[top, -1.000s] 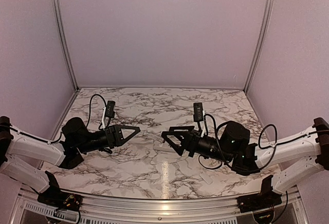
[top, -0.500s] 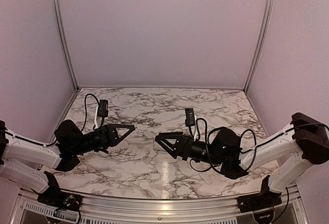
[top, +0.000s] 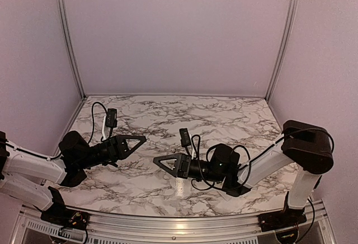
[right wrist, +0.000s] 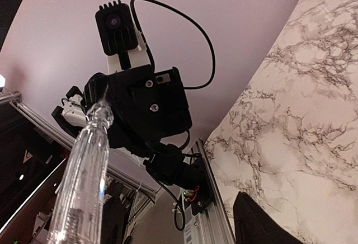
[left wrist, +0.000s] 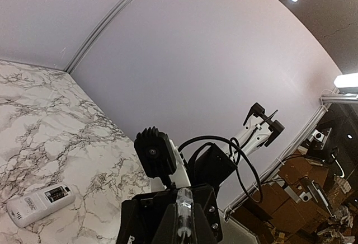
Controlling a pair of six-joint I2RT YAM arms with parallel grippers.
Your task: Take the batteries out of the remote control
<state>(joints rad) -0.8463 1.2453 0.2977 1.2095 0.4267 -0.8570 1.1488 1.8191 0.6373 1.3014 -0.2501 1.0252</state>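
I am seeing the remote control (left wrist: 40, 203) lying flat on the marble table (left wrist: 67, 143), slim, white, rounded ends, dark recess facing up, the batteries (left wrist: 56, 192) sitting inside it

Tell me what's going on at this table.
Two robot arms are meant to get the batteries out of a remote, and nothing has been removed yet. The remote lies flat on the marble table with its dark recess facing up. The batteries seem to be inside it. The left gripper and right gripper are well above the table, pointing at each other, and neither touches the remote. The left one is nearly closed and the right one is partly open.
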